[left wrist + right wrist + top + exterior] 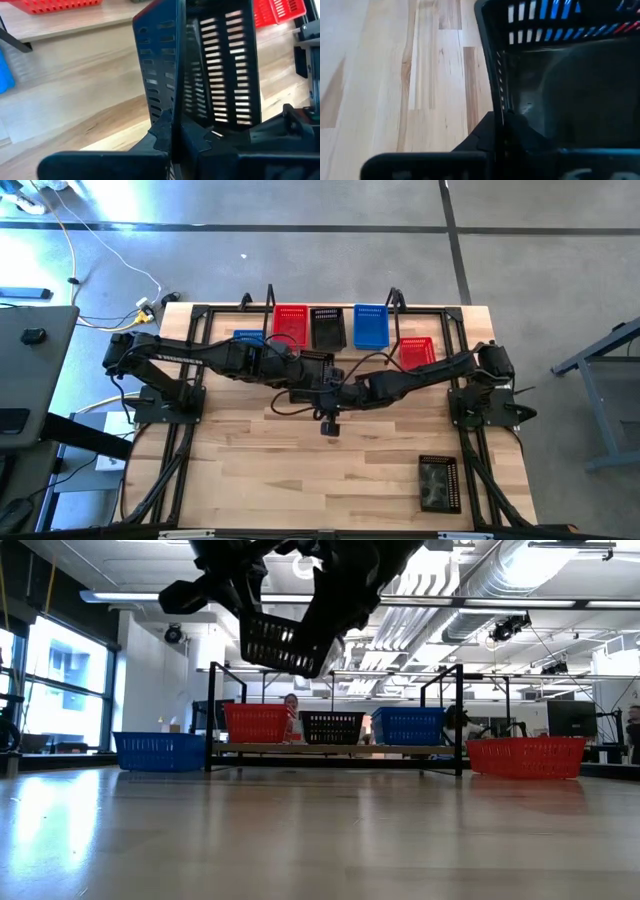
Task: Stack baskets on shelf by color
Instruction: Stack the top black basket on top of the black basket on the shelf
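Both the left gripper [172, 137] and right gripper [502, 132] clamp a black basket [285, 643] in front of the shelf [335, 749].

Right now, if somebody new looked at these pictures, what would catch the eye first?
First, the black basket held in the air above the middle of the table, gripped on its walls by both the left gripper and the right gripper, fingers shut. Behind it, the shelf carries a red basket, another black one and a blue basket in a row.
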